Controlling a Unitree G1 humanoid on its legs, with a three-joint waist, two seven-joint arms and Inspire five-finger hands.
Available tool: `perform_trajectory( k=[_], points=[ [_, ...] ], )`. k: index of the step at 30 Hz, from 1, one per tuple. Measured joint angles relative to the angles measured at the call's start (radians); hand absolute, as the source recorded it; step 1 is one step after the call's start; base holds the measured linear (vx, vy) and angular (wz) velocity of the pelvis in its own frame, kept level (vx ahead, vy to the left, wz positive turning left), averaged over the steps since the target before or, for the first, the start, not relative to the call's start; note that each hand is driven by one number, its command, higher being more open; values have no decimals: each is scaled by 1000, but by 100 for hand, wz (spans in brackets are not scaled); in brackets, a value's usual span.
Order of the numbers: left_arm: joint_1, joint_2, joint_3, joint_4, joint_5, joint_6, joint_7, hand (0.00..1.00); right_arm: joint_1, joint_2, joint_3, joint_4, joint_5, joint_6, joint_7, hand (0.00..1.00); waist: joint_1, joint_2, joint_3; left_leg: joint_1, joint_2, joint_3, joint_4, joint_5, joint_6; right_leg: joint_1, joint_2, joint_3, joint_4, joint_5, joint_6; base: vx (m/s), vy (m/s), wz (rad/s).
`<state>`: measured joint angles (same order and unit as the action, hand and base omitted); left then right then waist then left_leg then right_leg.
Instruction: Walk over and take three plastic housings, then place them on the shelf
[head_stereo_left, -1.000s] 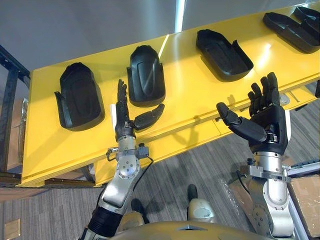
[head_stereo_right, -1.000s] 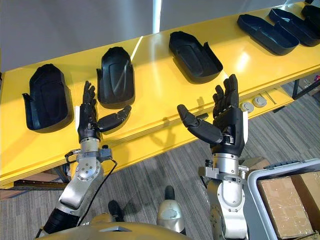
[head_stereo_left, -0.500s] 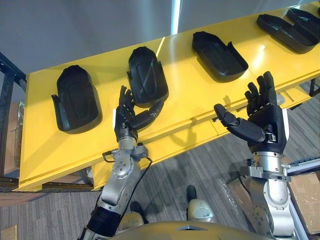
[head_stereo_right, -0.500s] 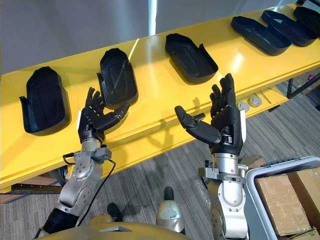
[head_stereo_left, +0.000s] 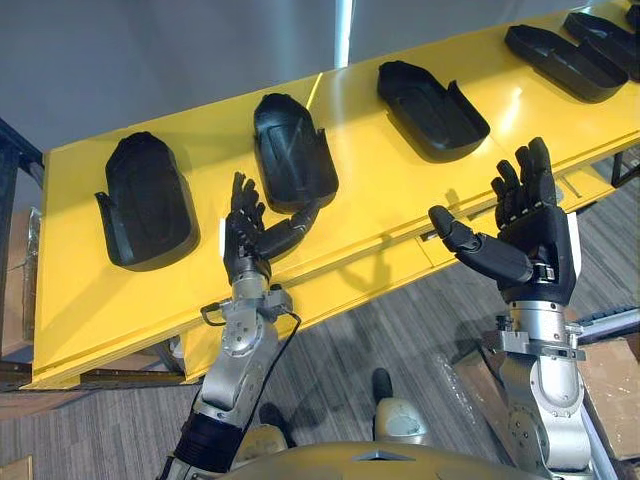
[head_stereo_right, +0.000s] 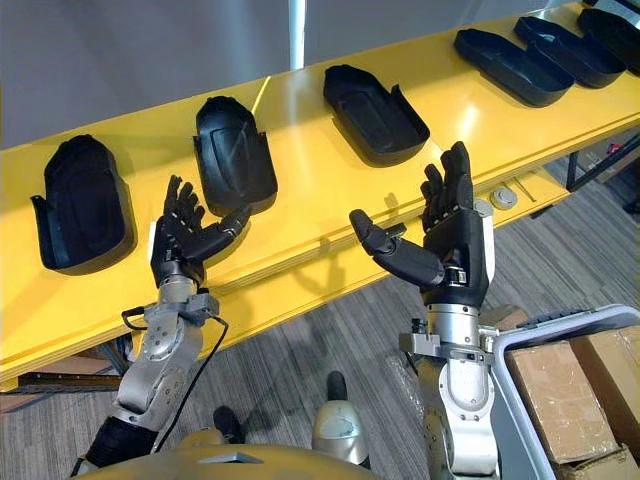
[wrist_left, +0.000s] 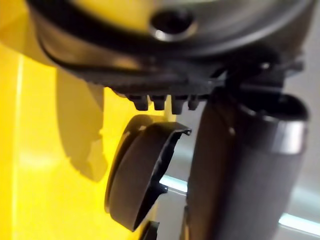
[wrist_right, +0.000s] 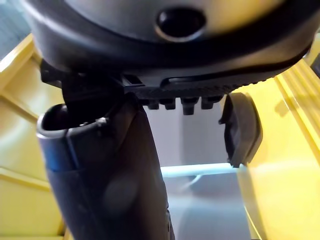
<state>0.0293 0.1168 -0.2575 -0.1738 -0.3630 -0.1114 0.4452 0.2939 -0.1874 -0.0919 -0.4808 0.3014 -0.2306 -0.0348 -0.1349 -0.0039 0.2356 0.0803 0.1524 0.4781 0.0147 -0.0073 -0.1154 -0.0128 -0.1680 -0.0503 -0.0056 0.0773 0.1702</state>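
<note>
Both left hand (head_stereo_left: 241, 252) and right hand (head_stereo_left: 535, 245) were held open-fingered, empty, at the yellow table's (head_stereo_left: 390, 185) edge, seemingly readied for housings (head_stereo_left: 293, 150).

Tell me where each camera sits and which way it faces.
Left eye view: on the head, looking down at the yellow table and black housings; left hand and right hand, both open.
Right eye view: beside it, sharing that scene; cardboard boxes too.
Left wrist view: on the left wrist, along its hand toward a housing.
Right wrist view: likewise, right hand, another housing's edge.
Both wrist views share the table.
</note>
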Motion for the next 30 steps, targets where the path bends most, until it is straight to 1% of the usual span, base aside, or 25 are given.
perform_trajectory(
  k=[1,5,17,20,23,30],
  points=[
    [10,0,2,-5,-29,-16,-8,100,1,0,-4,0,0,0,7,100,-2,0,0,0,0,6,0,-1,0,-4,0,5,-1,2,-1,-10,-1,-16],
    [14,1,13,-10,-72,-21,-20,100,-1,0,-28,0,2,2,20,100,-4,0,-1,1,-1,8,0,-2,0,-4,-1,6,-1,2,-1,-2,-1,-2],
    [19,-1,20,-12,-79,-22,-37,100,-7,0,-48,0,23,9,34,100,-6,6,-4,0,-2,7,0,-2,0,-3,-1,5,-7,4,0,0,0,0],
    [19,-1,20,-12,-105,-22,-42,100,-7,0,-49,-1,23,18,35,100,-6,13,-9,-1,-3,7,0,-2,0,-3,-2,5,-10,5,1,0,0,0],
    [20,-2,13,-12,-107,-19,-55,100,-9,0,-49,-2,22,31,37,100,-8,21,-15,-1,-3,7,-1,-2,0,-3,-2,4,-12,5,1,0,0,0],
    [20,-2,-13,-12,-116,-15,-80,100,-13,0,-49,-2,21,31,40,100,-8,22,-16,-1,-3,7,-1,-2,0,-3,-2,4,-12,5,1,0,0,0]
  ],
)
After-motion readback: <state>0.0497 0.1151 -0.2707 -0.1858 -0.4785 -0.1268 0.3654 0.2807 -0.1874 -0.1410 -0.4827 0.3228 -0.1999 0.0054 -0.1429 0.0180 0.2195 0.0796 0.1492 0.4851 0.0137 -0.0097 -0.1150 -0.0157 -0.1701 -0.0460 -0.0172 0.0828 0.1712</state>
